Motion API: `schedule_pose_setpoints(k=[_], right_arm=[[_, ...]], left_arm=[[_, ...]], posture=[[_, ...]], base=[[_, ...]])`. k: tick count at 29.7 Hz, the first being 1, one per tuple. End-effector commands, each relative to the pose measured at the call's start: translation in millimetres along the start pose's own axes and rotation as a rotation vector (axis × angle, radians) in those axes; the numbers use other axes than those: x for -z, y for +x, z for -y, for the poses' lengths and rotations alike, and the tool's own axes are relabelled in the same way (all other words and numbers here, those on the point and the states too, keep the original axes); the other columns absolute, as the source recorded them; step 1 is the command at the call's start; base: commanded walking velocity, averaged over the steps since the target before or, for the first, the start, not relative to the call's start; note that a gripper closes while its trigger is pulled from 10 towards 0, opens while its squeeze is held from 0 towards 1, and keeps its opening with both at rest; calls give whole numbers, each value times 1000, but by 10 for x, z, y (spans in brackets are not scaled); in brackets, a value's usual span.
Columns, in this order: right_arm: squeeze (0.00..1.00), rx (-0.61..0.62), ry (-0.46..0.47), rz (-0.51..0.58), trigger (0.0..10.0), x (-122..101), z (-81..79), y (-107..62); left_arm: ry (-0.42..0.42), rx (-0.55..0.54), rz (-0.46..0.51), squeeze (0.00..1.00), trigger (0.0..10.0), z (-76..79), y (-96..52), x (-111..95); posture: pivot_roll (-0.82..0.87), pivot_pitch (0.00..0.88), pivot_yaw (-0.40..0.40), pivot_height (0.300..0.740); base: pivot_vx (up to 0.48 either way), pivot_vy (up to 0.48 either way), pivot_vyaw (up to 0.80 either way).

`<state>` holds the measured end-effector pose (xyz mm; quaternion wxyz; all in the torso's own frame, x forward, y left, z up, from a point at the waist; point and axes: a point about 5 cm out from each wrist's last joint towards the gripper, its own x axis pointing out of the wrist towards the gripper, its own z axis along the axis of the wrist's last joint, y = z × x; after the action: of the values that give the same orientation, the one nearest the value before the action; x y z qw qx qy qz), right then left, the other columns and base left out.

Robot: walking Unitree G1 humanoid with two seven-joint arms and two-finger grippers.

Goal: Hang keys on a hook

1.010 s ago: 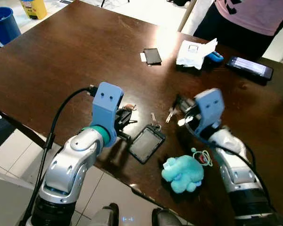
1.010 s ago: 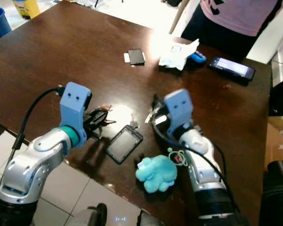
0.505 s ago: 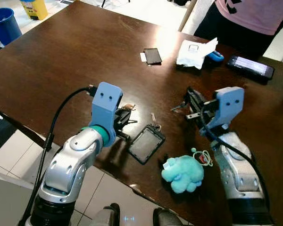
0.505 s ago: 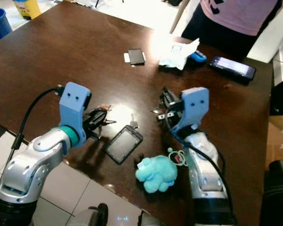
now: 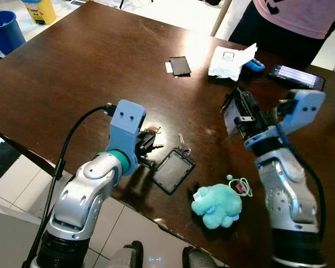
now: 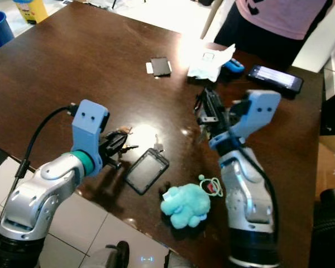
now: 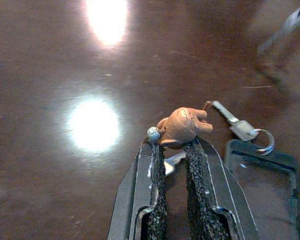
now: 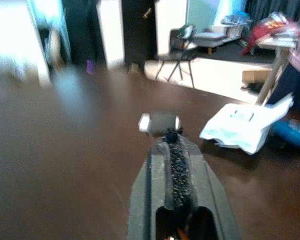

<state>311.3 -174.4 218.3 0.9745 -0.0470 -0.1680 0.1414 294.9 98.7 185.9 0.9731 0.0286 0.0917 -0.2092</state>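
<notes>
My right gripper point(image 5: 238, 96) is raised above the dark wooden table point(image 5: 72, 67), fingers shut, with a silver key point(image 6: 202, 133) dangling beneath them. In the right wrist view its fingers point(image 8: 171, 150) are pressed together. My left gripper point(image 5: 151, 139) rests low over the table, shut on a small brown hand-shaped charm point(image 7: 182, 126) that has a key under it. Just past it lies another key point(image 7: 225, 112) on a ring, joined to a black card holder point(image 5: 173, 170).
A teal plush toy point(image 5: 215, 205) with a ring lies near the table's front edge. Farther back are a black card wallet, white paper point(image 5: 230, 60), a blue object point(image 5: 255, 67) and a phone point(image 5: 296, 77). A person point(image 5: 301, 17) stands behind. A blue bin point(image 5: 4, 28) stands at the far left.
My right gripper has risen off the table and swung back to the right, taking the keys with it. The left arm has hardly moved.
</notes>
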Motion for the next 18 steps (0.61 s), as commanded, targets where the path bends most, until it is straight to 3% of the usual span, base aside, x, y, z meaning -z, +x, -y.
schedule_pose_setpoints(k=[1,2,3,4,5,11,12,13,18], right_arm=[[0,-27,-25,-39,10000,100,-80,-25],[0,-49,-73,-64,10000,128,-99,-34],[137,-67,-92,-74,10000,154,-116,-44],[137,-67,-92,-74,10000,154,-116,-44],[1000,-72,-87,-81,10000,180,-123,-54],[1000,-83,-86,-82,10000,202,-139,-76],[871,-85,-69,-80,10000,195,-138,-82],[0,-90,-61,-81,10000,191,-137,-90],[0,-102,-52,-83,10000,165,-120,-115]], left_arm=[[3,-1,-18,0,10000,6,-10,57],[3,-1,-19,0,10000,6,-11,60],[2,-2,-20,0,10000,5,-9,62],[2,-2,-20,0,10000,5,-9,62],[3,-3,-22,0,10000,5,-9,66],[2,-4,-24,0,10000,6,-12,71],[2,-5,-26,0,10000,4,-13,76],[2,-5,-28,0,10000,5,-16,79],[1,-6,-30,0,10000,10,-20,86]], posture=[[8,131,110,740],[6,131,110,740],[6,131,110,740],[6,131,110,740],[8,134,110,740],[8,138,110,740],[8,138,110,740],[8,141,111,740],[6,148,109,740]], base=[[0,0,0],[0,0,0],[0,0,0],[0,0,0],[0,0,0],[0,0,0],[0,0,0],[0,0,0],[0,0,0]])
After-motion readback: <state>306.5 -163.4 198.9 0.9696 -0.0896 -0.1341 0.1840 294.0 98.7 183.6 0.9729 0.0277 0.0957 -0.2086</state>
